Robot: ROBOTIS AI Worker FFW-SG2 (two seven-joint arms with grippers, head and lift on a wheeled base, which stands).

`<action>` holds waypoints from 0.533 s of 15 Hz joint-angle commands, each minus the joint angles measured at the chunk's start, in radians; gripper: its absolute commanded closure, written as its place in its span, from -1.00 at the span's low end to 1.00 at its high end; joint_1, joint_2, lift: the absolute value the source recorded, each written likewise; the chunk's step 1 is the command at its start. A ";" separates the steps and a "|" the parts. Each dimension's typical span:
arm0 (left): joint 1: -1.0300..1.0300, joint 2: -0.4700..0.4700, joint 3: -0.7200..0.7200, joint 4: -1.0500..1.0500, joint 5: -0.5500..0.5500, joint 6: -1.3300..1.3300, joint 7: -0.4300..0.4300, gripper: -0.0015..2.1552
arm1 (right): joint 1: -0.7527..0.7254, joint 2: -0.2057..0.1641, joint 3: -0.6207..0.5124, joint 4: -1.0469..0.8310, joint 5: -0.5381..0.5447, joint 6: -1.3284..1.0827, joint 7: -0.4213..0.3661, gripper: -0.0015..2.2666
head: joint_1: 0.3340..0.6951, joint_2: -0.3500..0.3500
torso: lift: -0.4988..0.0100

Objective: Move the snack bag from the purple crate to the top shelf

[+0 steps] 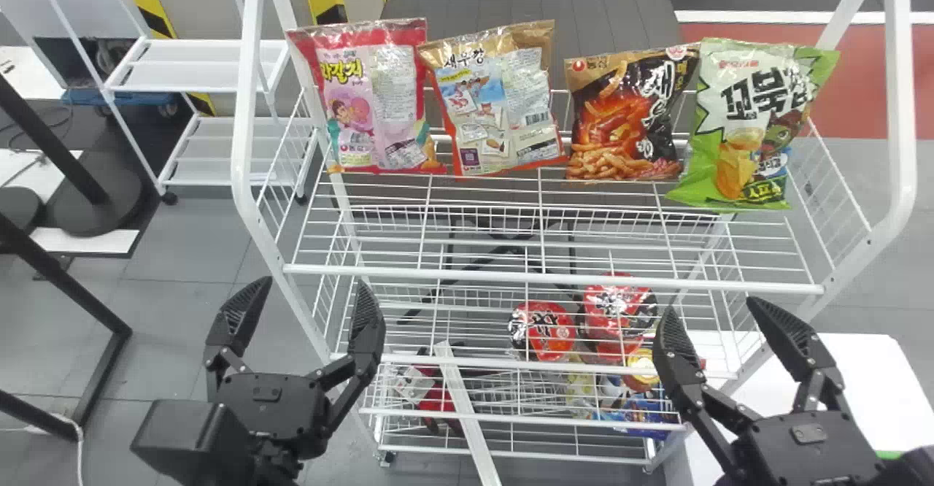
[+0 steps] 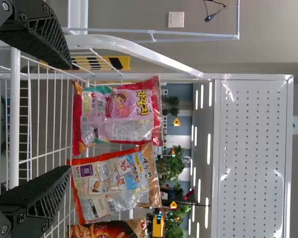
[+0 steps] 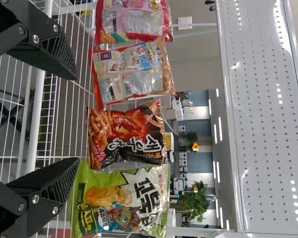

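Rack (image 1: 243,128), white tubular frame with wire levels, occupied the centre of the work area. A smaller white rack (image 1: 193,63) stood behind it, toward the left. A white surface (image 1: 868,376) was located at the lower right. The top shelf (image 1: 511,277) of the front rack carried the snack bags in one upright row, ordered left to right: pink-and-red bag (image 1: 350,136), tan-and-orange bag (image 1: 496,106), black bag (image 1: 620,121), green bag (image 1: 759,121). Which unit was the one specified by the task could not be determined. Left gripper (image 1: 312,289): positioned before the rack's left side; fingers spread, state released. Right gripper (image 1: 711,309): positioned before the right side; fingers likewise spread, state released. Both units were apart from the bags. Among the smaller items: two red-and-black round packages (image 1: 543,329), situated below the top shelf and visible through its wires.
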 commanded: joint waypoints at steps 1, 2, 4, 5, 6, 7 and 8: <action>0.001 0.000 0.000 0.001 0.000 -0.002 0.000 -0.90 | 0.004 -0.001 0.000 0.000 0.000 -0.016 -0.001 -0.73 | 1.00 0.08 | 0.96; 0.001 -0.002 -0.002 0.001 0.000 -0.002 0.000 -0.90 | 0.004 -0.001 0.000 0.000 0.000 -0.019 -0.001 -0.73 | 1.00 0.08 | 0.96; 0.002 -0.002 0.000 0.001 0.000 -0.009 0.000 -0.90 | 0.004 0.000 0.000 0.000 0.000 -0.019 -0.001 -0.73 | 1.00 0.08 | 0.96; 0.004 -0.002 0.000 0.001 0.000 -0.009 0.000 -0.90 | 0.004 0.000 0.002 0.000 0.001 -0.019 -0.001 -0.74 | 1.00 0.08 | 0.96; 0.004 -0.002 0.000 0.001 0.000 -0.009 0.000 -0.90 | 0.004 0.000 0.000 -0.002 0.000 -0.022 -0.001 -0.73 | 1.00 0.08 | 0.96; 0.004 -0.003 -0.002 0.001 0.000 -0.009 -0.002 -0.90 | 0.004 -0.001 0.000 -0.002 0.001 -0.022 -0.001 -0.73 | 1.00 0.08 | 0.96; 0.004 -0.003 -0.002 0.001 0.000 -0.009 -0.002 -0.90 | 0.004 -0.001 0.000 -0.002 0.001 -0.022 -0.001 -0.73 | 1.00 0.08 | 0.96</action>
